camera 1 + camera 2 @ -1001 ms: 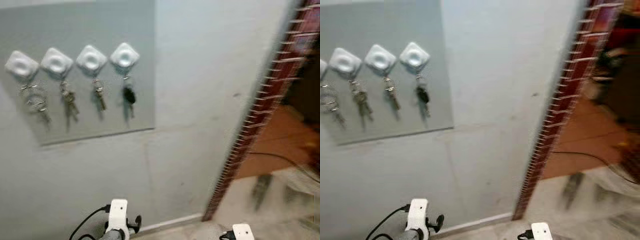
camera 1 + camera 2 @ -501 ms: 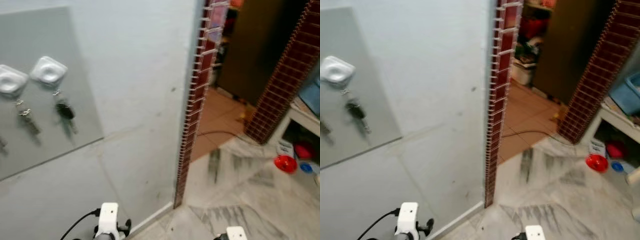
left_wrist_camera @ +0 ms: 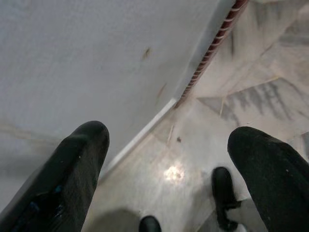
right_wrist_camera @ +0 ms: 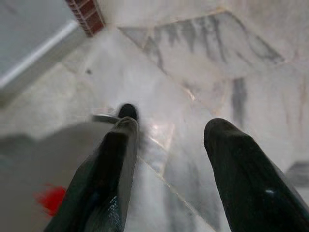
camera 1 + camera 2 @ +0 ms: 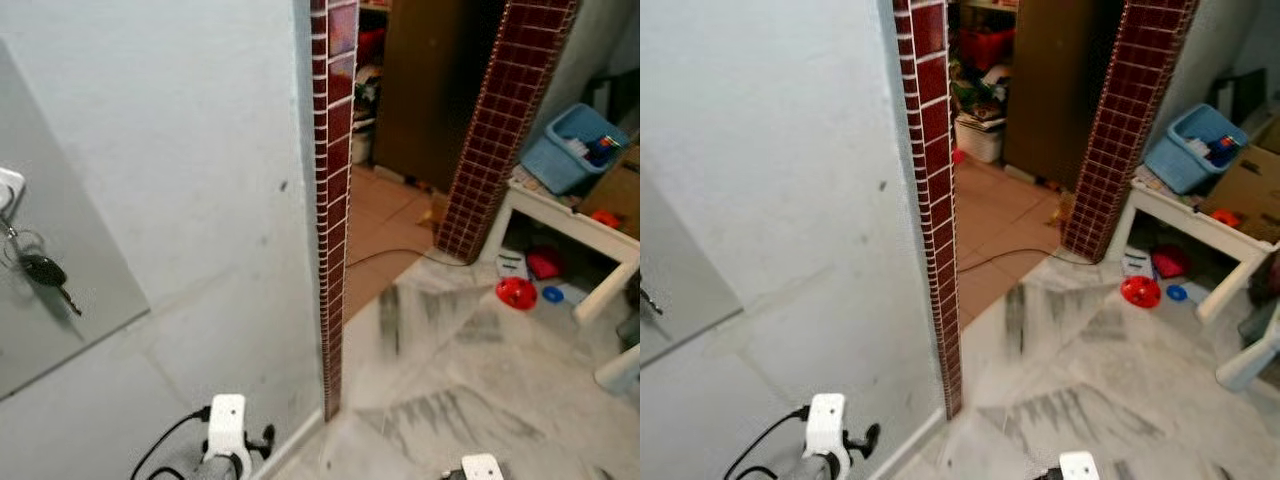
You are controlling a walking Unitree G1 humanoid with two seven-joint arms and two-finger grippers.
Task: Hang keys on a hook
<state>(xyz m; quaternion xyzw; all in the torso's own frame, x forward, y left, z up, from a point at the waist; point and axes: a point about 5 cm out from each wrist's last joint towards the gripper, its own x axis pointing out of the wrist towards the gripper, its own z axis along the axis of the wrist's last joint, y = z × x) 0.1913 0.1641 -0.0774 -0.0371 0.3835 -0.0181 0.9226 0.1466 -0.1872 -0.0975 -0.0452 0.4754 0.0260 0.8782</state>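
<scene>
Keys [image 5: 40, 272] are hanging on the grey panel [image 5: 70, 300] at nine o'clock, their hook cut off by the frame edge. The tiled pillar [image 5: 333, 200] is edging open marble floor [image 5: 470, 390] toward three o'clock. Left gripper [image 3: 169, 169] and right gripper [image 4: 166, 159] are hanging spread wide, gripping nothing.

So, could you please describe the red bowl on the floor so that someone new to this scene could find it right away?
Start at the dark red tiled pillar on the right of the doorway, then look to the white low table beside it. The red bowl sits on the marble floor by that table; it is bigger than the small blue dish to its right.
</scene>
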